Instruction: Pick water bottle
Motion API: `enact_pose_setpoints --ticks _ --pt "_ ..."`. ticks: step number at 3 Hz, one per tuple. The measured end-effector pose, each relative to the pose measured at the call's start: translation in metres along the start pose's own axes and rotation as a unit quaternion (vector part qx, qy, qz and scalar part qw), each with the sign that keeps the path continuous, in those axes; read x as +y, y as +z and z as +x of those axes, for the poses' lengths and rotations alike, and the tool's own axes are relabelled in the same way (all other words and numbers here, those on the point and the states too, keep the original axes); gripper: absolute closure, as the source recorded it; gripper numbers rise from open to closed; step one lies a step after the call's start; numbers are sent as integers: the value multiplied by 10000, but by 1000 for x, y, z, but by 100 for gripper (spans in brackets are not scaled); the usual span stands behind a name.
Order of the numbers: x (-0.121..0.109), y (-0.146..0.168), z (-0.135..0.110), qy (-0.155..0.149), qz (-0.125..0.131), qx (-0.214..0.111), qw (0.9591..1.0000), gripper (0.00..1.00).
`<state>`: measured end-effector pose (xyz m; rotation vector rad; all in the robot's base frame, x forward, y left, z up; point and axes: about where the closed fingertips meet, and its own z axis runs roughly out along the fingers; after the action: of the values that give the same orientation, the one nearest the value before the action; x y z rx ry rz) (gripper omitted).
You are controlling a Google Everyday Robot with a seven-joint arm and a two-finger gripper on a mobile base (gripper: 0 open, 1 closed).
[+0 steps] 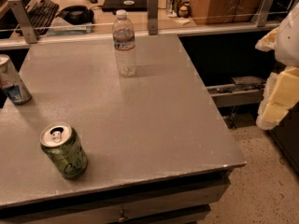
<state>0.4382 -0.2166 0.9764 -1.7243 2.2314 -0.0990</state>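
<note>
The water bottle [124, 43] is clear ribbed plastic with a white cap and a white-and-red label band. It stands upright at the far middle of the grey table [154, 125]. My gripper [276, 94], with pale yellow and white parts, hangs at the right edge of the view. It is off the table's right side, above the floor and far from the bottle. It holds nothing that I can see.
A green soda can [64, 150] stands near the front left. A blue-and-silver can [13, 80] stands at the left edge. Behind a railing with metal brackets [152, 7], a desk holds a keyboard [42, 10] and a laptop [125, 3]. Speckled floor [261, 181] lies to the right.
</note>
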Motion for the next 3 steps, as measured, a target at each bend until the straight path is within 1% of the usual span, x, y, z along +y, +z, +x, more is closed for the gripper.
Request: enact_pose_setpoints --ticks 1,2,3 --pt "0 0 0 0 1 0 10000 0" --pt "-16 14 -24 -16 -22 -486 9988 0" --pt "-50 41 -77 -6 -88 -1368 9906 0"
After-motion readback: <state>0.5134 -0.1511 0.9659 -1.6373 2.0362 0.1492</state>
